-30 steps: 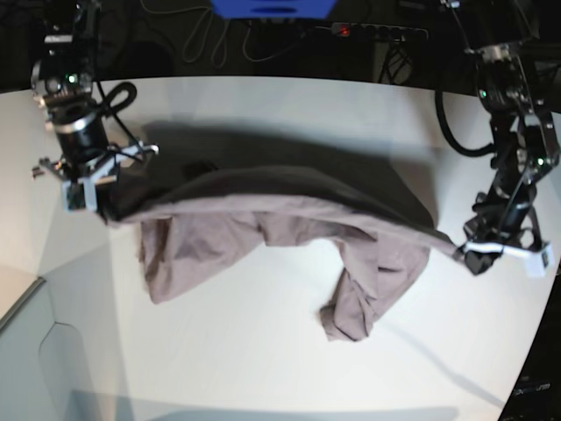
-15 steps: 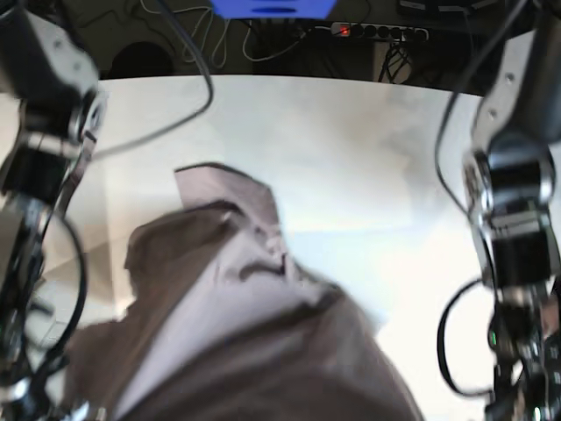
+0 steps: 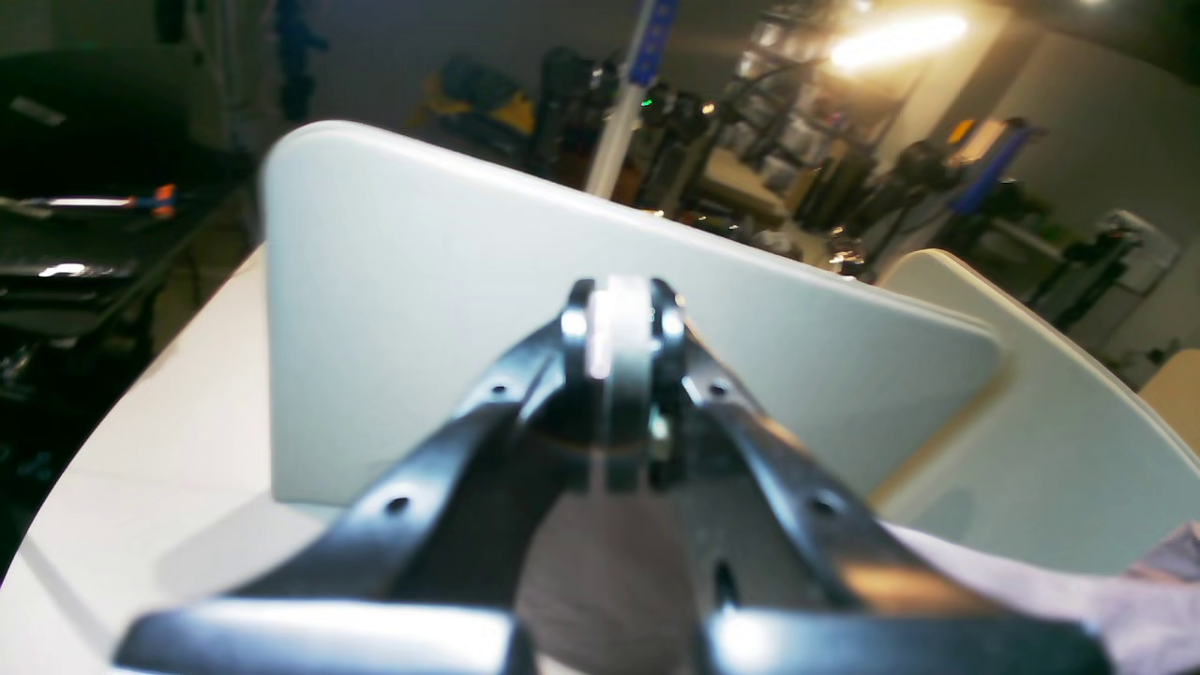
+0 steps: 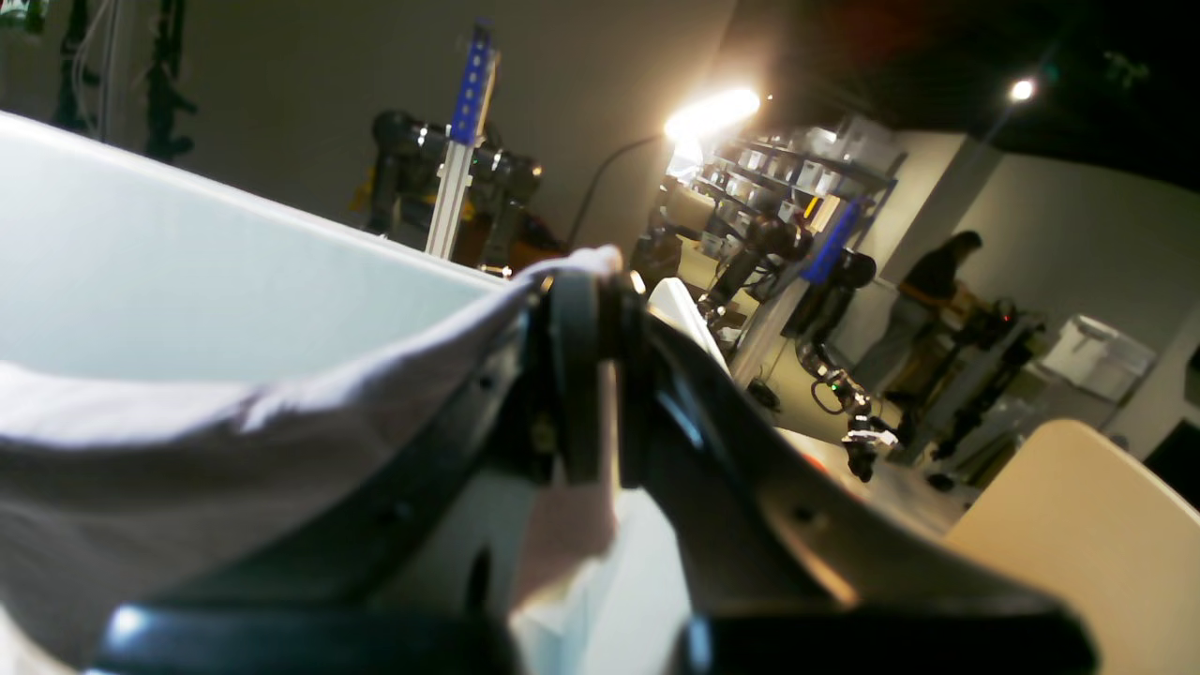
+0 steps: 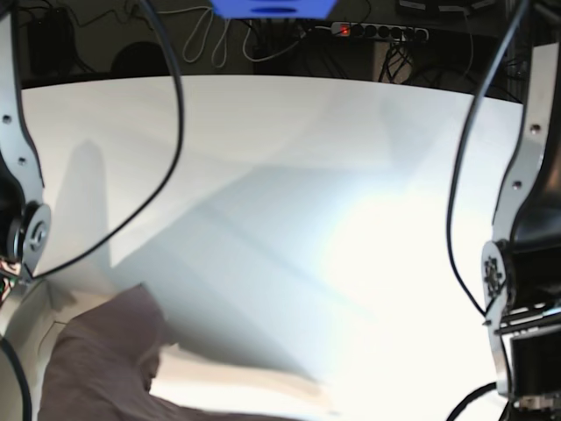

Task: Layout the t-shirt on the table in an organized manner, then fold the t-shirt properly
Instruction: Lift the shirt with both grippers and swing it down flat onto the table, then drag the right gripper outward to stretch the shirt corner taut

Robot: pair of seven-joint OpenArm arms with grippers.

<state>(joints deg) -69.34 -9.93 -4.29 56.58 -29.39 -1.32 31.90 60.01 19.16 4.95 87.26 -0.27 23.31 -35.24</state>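
Above the desk [image 5: 289, 175], each tool was clamped on the shirt [image 5: 96, 368]: left tool [image 3: 614, 375], right tool [image 4: 586, 375]. Cloth hung raised at the near edge, not spread. Laying out seemed underway; flattening and all folding remained.

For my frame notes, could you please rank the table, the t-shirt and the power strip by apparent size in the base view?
1. The table, largest by far.
2. The t-shirt, partly cut off by the frame.
3. The power strip, smallest, though it lies farthest from the camera.
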